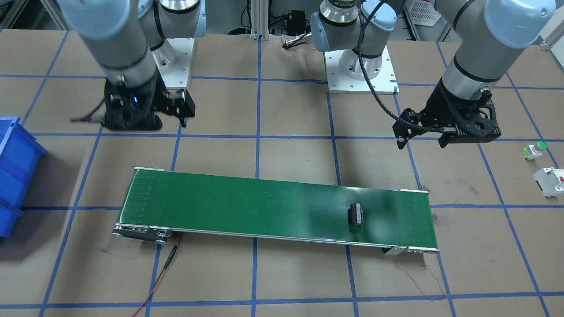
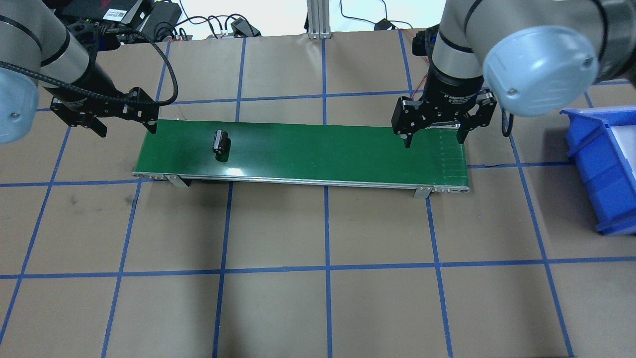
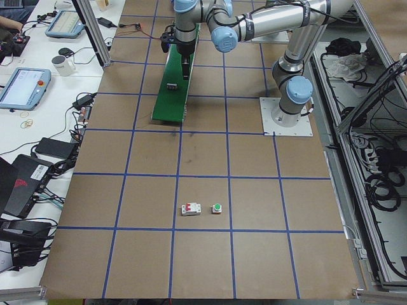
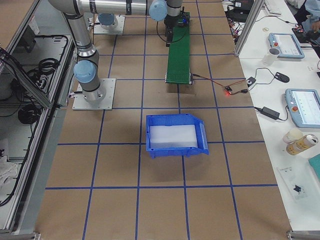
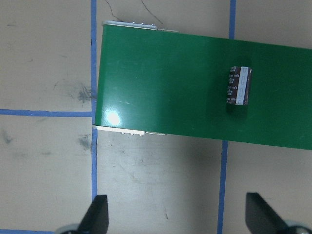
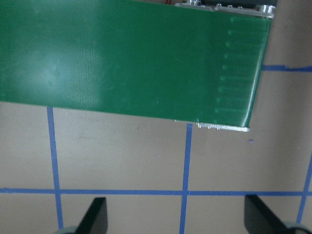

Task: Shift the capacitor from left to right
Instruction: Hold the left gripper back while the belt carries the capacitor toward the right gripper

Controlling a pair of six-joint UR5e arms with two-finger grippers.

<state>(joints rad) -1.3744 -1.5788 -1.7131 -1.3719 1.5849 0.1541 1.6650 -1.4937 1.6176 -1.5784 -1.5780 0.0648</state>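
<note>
Overhead exterior shows capacitor (image 2: 220,141) on belt (image 2: 323,149), near left end effector (image 2: 127,128).

Overhead and front cameras face each other across the green belt (image 2: 318,149); end cameras look along it; wrist cameras look down closely

A blue plastic open-topped bin (image 4: 172,151) sits mid-worktop (image 4: 120,165); a long green conveyor belt (image 4: 180,57) lies at twelve o'clock from it.

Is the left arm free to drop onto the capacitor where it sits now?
Likely yes: the capacitor lies alone on the green belt, nothing over it; the left end effector hangs open nearby.
</note>
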